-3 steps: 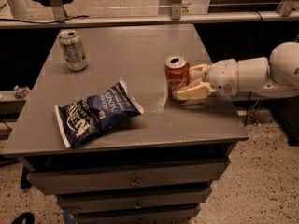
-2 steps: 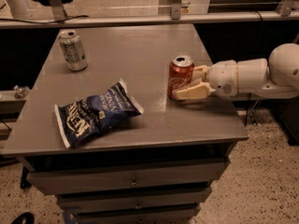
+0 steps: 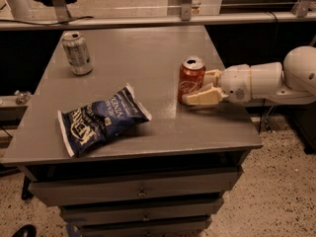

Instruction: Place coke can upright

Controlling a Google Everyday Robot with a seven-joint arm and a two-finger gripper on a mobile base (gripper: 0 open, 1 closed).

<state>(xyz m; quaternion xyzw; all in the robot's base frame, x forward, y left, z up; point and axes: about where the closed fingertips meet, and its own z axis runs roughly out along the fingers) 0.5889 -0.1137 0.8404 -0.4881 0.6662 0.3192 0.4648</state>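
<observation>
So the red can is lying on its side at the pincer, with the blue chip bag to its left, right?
Not quite: the red can stands upright on the table, silver top up, as the camera view shows. The pincer is at its right side, and the blue chip bag lies to its left.

The coke can (image 3: 190,83) stands upright on its base. It is red-orange with white script on its side, and its silver top and pull tab face up. It sits right at the tip of the gripper (image 3: 199,87), on the side away from the wrist.
</observation>
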